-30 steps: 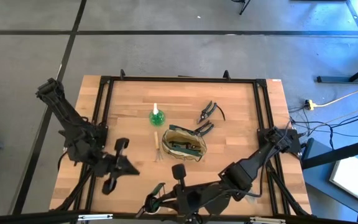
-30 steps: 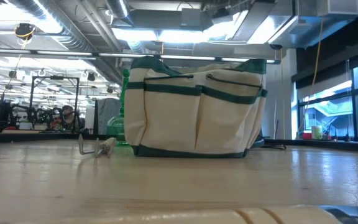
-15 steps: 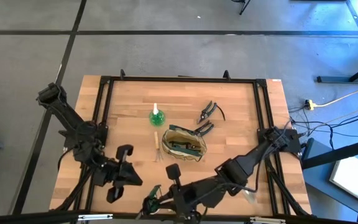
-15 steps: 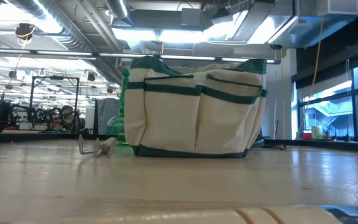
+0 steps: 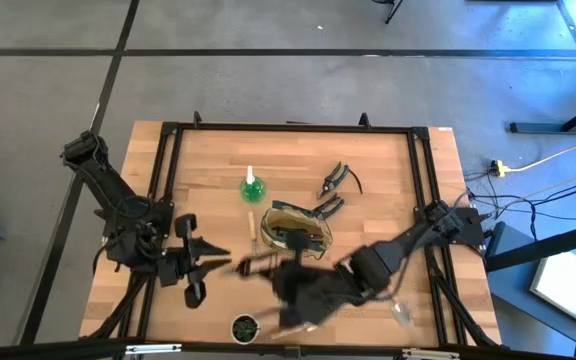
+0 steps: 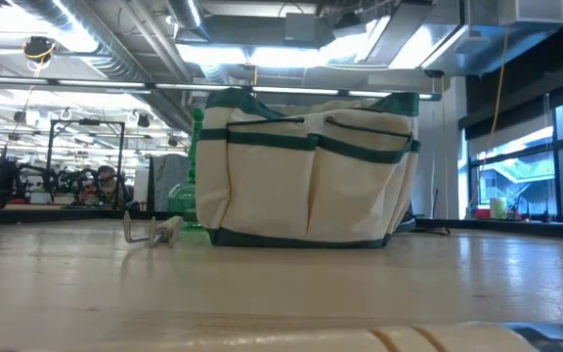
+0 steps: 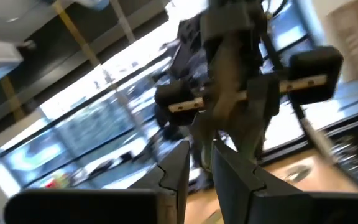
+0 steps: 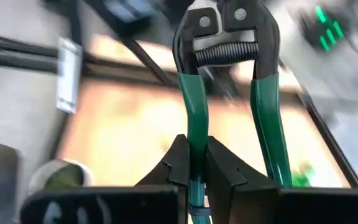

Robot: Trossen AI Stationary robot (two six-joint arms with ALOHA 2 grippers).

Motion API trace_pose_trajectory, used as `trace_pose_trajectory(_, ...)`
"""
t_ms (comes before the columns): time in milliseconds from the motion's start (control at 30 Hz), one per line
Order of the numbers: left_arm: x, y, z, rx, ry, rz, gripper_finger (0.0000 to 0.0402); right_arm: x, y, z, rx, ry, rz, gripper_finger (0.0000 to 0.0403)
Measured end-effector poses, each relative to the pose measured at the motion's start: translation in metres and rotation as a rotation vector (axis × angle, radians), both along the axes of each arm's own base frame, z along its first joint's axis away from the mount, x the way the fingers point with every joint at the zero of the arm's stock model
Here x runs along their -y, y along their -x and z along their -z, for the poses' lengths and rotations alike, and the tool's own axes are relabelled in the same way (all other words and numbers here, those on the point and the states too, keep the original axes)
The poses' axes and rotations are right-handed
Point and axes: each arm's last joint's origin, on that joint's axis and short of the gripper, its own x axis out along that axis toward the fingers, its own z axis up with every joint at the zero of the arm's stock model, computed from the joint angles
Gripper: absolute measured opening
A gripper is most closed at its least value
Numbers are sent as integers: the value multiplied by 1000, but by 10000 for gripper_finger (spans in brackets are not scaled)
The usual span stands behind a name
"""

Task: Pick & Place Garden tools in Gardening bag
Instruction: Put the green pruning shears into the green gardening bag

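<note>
The right end effector [image 8: 194,163] is clenching one green handle of the pruners [image 8: 225,81], their long axis running straight out from the fingers. In the high view it is hanging just short of the bag [image 5: 296,232], on the near side. The left end effector [image 5: 200,268], slightly parted and empty, is waiting farther left over the tabletop [image 5: 388,170].

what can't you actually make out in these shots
- Right gripper in the high view: motion blur smears it and the green-handled pruners it holds.
- Inside of the gardening bag: the low view shows only its side wall; too small in the high view.
- Left gripper: how far its fingers stand apart is unclear in its wrist view.
- Green bottle in the low view: partly hidden behind the bag.
</note>
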Motion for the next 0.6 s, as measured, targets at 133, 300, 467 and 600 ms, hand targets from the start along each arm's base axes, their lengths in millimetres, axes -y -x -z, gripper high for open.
trace_pose_trajectory(133, -1, 1, -1, -9, 8, -51, 59, 39, -3, 15, -175, -12, 157, 23)
trace_pose_trajectory(300, -2, 1, -1, -6, 15, -52, 61, 94, -2, 33, -457, -121, 354, 23)
trace_pose_trajectory(467, -2, 1, -1, -6, 14, -52, 56, 118, -5, 45, -606, -205, 429, 23)
trace_pose_trajectory(600, -1, 2, -1, -9, 15, -51, 56, 119, -16, 58, -687, -284, 329, 23)
